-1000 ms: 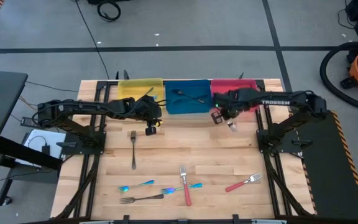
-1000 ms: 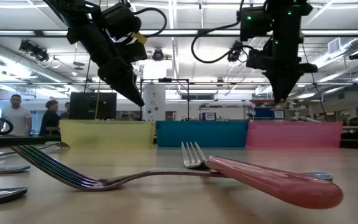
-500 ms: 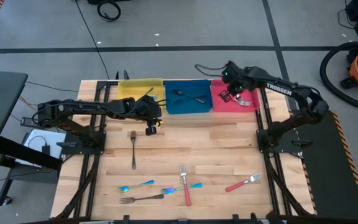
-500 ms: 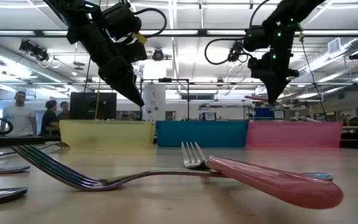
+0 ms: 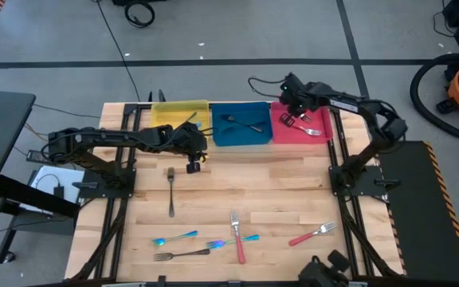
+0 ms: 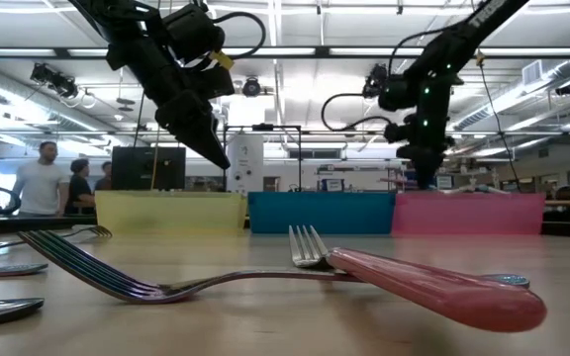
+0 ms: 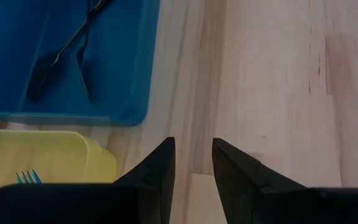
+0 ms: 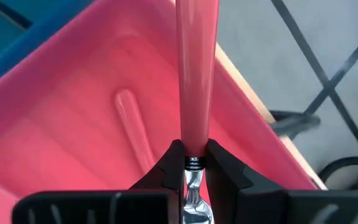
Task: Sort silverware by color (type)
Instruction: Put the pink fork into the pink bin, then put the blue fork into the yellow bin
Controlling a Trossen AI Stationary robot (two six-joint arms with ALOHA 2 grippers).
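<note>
My right gripper (image 5: 290,119) hangs over the red tray (image 5: 322,135), shut on a pink-handled utensil (image 8: 196,74); a second pink-handled piece (image 8: 132,127) lies on the tray's floor. My left gripper (image 5: 191,163) hovers open over bare wood in front of the yellow tray (image 5: 180,112) and the blue tray (image 5: 241,137), holding nothing. Dark forks (image 7: 67,53) lie in the blue tray, and blue tines (image 7: 25,177) show in the yellow one. Several pieces lie flat on the table: a dark fork (image 5: 170,191), blue-rainbow ones (image 5: 175,237), red-handled forks (image 5: 237,239) (image 5: 312,233). My right gripper pinches the utensil between its two fingers where the pink handle meets the silver neck (image 8: 193,152). It comes from above, pointing down (image 6: 424,173). The handle runs on past the fingertips along the fingers, over the red tray; whether its free end touches the tray I cannot tell.
The three trays stand in a row along the table's far edge. Bare wood lies between the trays and the silverware at the near edge. A second dark fork (image 5: 182,255) lies near the front left. People stand in the room beyond the table (image 6: 40,183).
My right gripper has carried the pink-handled utensil from in front of the red tray toward the table's far edge, turning as it went, and now stands lower over the tray. It has stayed shut on the utensil.
</note>
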